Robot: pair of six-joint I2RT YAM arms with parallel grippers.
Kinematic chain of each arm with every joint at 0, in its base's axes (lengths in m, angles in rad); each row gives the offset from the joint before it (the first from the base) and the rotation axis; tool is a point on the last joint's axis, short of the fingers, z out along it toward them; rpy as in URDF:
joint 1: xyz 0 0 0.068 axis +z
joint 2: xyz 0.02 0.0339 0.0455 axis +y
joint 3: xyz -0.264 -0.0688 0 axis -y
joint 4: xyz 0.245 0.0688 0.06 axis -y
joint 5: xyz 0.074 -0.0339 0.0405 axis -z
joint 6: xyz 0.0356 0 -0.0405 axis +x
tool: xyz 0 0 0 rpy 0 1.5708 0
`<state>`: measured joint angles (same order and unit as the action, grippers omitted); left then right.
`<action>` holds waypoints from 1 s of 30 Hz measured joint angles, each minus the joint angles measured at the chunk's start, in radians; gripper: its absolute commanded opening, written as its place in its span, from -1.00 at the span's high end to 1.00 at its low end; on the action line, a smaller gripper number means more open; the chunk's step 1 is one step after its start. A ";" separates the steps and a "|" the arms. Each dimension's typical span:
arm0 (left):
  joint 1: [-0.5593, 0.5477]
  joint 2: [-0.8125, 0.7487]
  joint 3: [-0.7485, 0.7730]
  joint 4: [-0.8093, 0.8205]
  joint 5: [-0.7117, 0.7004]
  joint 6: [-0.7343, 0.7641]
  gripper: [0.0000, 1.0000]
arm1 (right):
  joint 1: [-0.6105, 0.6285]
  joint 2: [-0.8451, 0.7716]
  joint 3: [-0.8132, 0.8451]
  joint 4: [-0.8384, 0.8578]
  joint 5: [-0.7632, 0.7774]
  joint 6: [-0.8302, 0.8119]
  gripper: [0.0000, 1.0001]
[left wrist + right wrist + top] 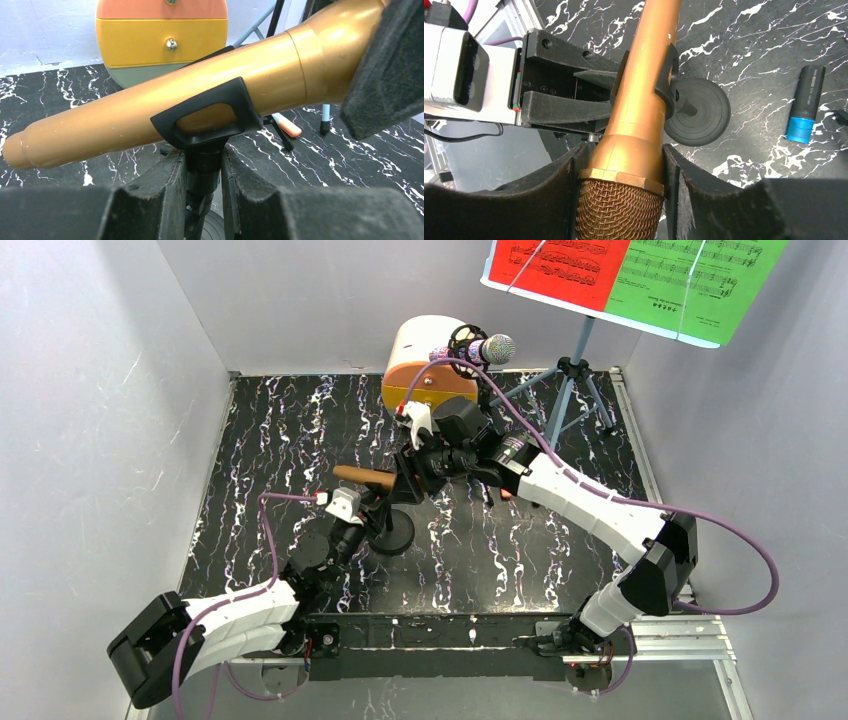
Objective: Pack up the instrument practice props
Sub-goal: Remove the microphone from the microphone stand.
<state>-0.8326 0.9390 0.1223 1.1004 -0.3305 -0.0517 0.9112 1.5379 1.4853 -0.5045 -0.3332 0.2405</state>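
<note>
Mid-table: gold microphone [636, 100] lies tilted in the clip of a round-based black mic stand [701, 112]. Body looks rigid, smooth, probably slippery; best hold is the neck below the mesh. The right gripper [624, 150] clamps there; the left gripper [201, 160] pinches the stand's stem under the clip.

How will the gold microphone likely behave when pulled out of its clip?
Likely rigid: the gold microphone is a straight, hard-looking tube. Its glossy, tapered body could slip in the right end effector. Round, so it would probably roll if laid flat.
</note>
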 measured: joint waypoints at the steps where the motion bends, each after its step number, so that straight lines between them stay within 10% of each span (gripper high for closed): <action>1: -0.002 0.000 0.000 0.000 -0.006 -0.002 1.00 | 0.000 0.000 0.000 -0.003 -0.001 -0.003 0.34; 6: -0.016 -0.001 0.004 -0.009 -0.038 -0.025 1.00 | 0.001 -0.008 -0.005 -0.017 -0.002 -0.027 0.97; 30: -0.039 -0.026 0.021 -0.103 -0.128 -0.165 1.00 | -0.045 -0.243 -0.301 0.105 -0.057 -0.219 0.97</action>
<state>-0.8715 0.9131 0.1432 0.9970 -0.4583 -0.2169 0.8658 1.2953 1.1847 -0.3996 -0.3904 0.0219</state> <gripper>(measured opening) 0.245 0.591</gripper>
